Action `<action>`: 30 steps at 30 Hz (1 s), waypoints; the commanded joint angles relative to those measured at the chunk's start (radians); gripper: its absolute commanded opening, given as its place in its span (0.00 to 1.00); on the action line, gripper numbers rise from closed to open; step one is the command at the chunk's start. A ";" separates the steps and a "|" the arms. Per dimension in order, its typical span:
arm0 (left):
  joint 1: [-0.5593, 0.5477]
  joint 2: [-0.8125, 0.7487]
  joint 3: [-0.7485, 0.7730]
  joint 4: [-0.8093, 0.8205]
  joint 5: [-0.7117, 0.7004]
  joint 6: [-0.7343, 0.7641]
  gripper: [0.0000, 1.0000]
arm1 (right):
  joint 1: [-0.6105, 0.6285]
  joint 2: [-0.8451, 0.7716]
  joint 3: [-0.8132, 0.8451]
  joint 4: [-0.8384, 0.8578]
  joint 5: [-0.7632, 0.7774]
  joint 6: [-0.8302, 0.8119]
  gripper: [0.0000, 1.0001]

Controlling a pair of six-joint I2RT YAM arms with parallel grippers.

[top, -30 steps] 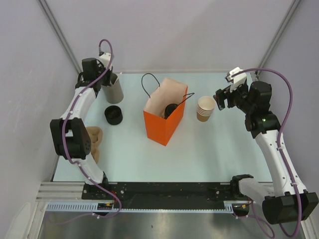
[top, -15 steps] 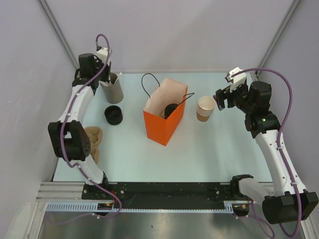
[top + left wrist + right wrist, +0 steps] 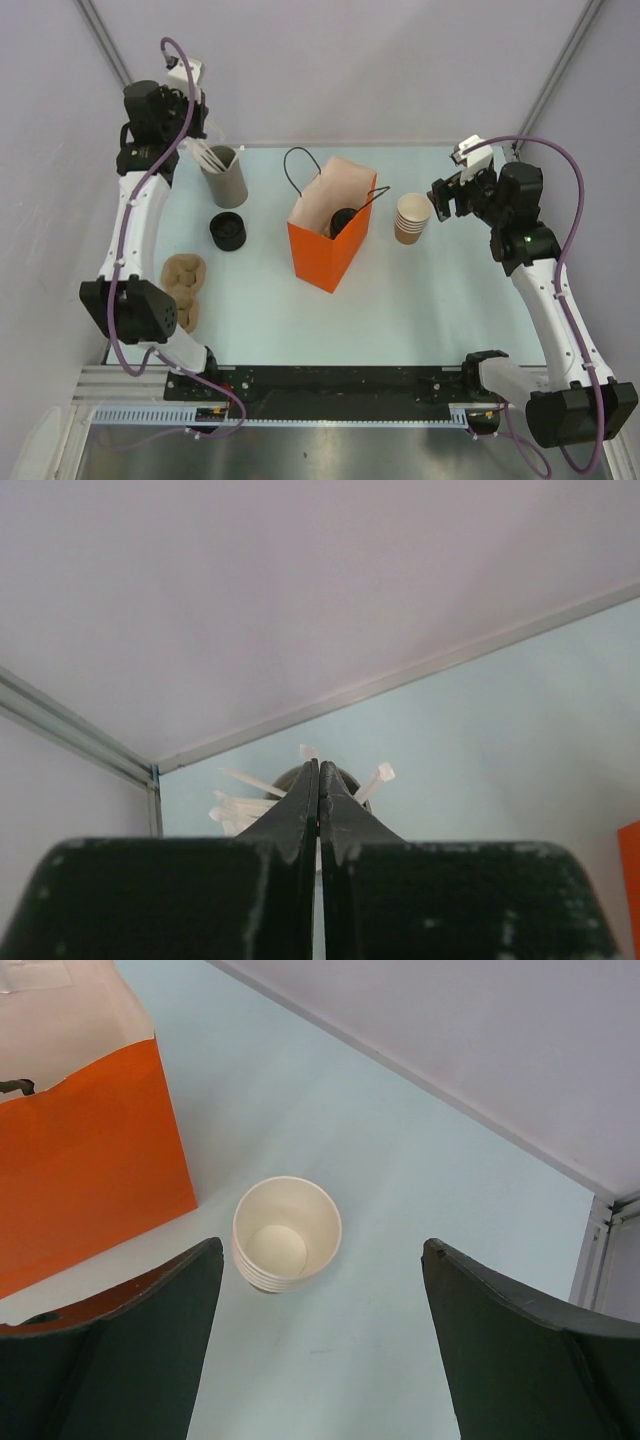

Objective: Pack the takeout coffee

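The takeout coffee (image 3: pixel 342 217), a cup under a black lid, stands inside the orange paper bag (image 3: pixel 325 242), whose side also shows in the right wrist view (image 3: pixel 90 1150). My left gripper (image 3: pixel 203 140) is raised at the far left above the grey holder (image 3: pixel 226 182) of white stirrers (image 3: pixel 235 805). Its jaws (image 3: pixel 320 765) are shut, with a thin white strip in the seam and a white tip past the fingertips. My right gripper (image 3: pixel 440 200) hangs open beside the stack of lidless cups (image 3: pixel 412 218), empty (image 3: pixel 322 1250).
A stack of black lids (image 3: pixel 228 232) sits left of the bag. A brown two-cup carrier tray lies near the left edge. The lidless cup stack (image 3: pixel 287 1232) sits just ahead of my right fingers. The bag's black handles stand up at its mouth.
My left arm has lifted up and away to the left from the grey holder, jaws staying shut. The right arm has not moved.
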 commanded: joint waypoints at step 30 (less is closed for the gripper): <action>-0.324 -0.412 0.095 -0.083 0.344 -0.131 0.00 | -0.016 0.049 0.004 0.013 0.013 -0.013 0.85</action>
